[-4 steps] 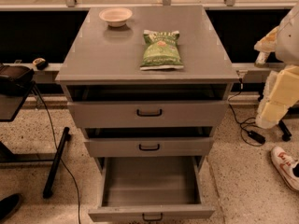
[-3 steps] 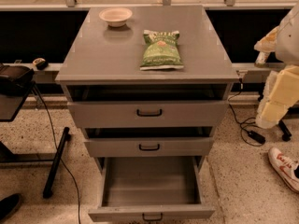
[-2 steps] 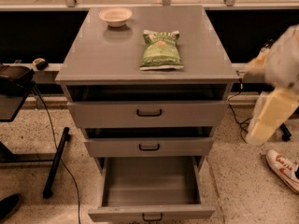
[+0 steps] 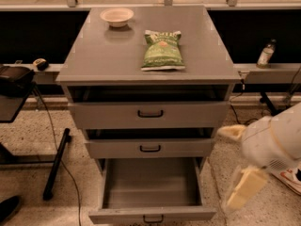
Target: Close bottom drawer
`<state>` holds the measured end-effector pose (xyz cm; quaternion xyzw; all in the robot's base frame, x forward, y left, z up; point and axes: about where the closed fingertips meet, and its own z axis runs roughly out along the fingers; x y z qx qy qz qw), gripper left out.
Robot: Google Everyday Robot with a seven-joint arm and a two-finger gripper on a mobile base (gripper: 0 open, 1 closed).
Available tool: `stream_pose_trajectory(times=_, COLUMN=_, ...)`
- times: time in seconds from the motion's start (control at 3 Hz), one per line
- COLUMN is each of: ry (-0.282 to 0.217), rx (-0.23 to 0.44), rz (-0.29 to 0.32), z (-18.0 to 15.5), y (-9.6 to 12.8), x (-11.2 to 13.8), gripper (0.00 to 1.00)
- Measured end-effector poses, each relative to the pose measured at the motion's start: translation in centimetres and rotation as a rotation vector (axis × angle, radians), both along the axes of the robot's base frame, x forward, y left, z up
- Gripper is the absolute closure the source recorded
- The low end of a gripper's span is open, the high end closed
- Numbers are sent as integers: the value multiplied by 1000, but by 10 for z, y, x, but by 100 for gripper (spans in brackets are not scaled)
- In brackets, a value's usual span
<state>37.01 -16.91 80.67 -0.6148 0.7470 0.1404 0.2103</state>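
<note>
Camera view is taken from above and in front of a grey drawer cabinet (image 4: 94,55). Far out at 9 o'clock from the cabinet, a black box-like thing (image 4: 14,79) is seen. A black stand leg (image 4: 56,166) is laid on the speckled floor at 8 o'clock.

On the cabinet top, a small pale bowl (image 4: 116,16) is set at 11 o'clock. A green snack bag (image 4: 162,49) is laid flat at 4 o'clock from the bowl, apart from it.

Three drawers are stacked in the front. The top drawer (image 4: 188,114) and the middle drawer (image 4: 188,148) are left out a little, with a dark gap seen over each. The bottom drawer (image 4: 150,185) is found at 6 o'clock, at the very bottom of the picture. It is pulled far out, so its deep grey tray can be looked into. A small black loop handle (image 4: 153,218) is seen on its thin front.

A small bottle (image 4: 265,54) is stood on a ledge at 3 o'clock. The gripper (image 4: 243,188) is held low at 4 o'clock, near the open drawer's right side. It is open.

The step in hand is judged to be the reach toward the drawer, which is not yet shut. Next, the gripper should be brought round to the thin front at 6 o'clock. A straight, level push toward 12 o'clock is then called for, near the middle, so the tray is slid in evenly.
</note>
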Motion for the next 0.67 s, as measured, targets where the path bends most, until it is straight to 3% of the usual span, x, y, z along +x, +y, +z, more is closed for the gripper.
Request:
stream_pose_trajectory(times=0.33, ry=69, rx=-7, rz=10, z=-31, y=0, x=-26, gripper=0)
stream_pose_trajectory(times=0.67, ry=63, rx=83, rz=43, z=-47, y=11, x=-9, gripper=0)
